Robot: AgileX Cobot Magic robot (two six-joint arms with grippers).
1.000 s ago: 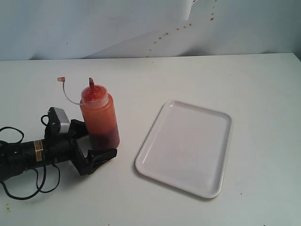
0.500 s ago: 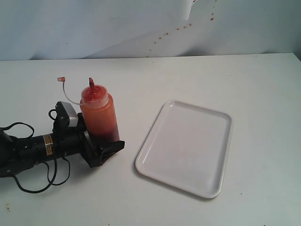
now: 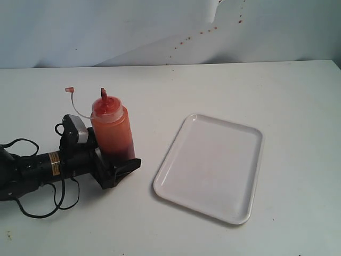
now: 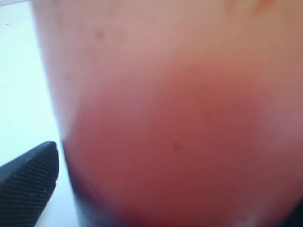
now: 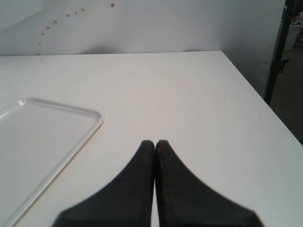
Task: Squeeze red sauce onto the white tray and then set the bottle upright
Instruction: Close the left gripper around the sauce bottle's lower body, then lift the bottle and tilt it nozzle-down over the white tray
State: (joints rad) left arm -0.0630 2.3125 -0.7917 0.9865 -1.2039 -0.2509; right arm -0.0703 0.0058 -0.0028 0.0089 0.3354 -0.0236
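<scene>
The left gripper [image 3: 129, 154] has its jaws spread wide, one on each side of the base of the bottle [image 3: 112, 133]. In the left wrist view the one ribbed black finger [image 4: 28, 189] that is clear to see stands just beside the bottle's wall, with a thin strip of white table between them, so the bottle is straddled, not squeezed (the far finger is hidden behind it in the exterior view). The right gripper [image 5: 155, 147] is clenched tight, its two dark fingers pressed flat together with nothing between them. It hangs over bare table [image 5: 189, 94] just beside a corner of the white tray [image 5: 38, 137].

The bottle stands upright on the table [image 3: 240, 90], to the left of the tray and apart from it. Its wall is translucent and cylindrical. The red sauce [image 3: 120, 153] shows through as orange-red higher up and as a much darker red band at the bottom. A cone nozzle [image 3: 104, 94] tops the bottle, and a small cap [image 3: 70, 89] hangs out to the left on a thin curved tether.

The tray [image 3: 213, 165] lies flat, rectangular with rounded corners and a low raised rim, its surface plain white. Behind the left gripper the black arm lies low across the table with a looping black cable [image 3: 32, 210].
</scene>
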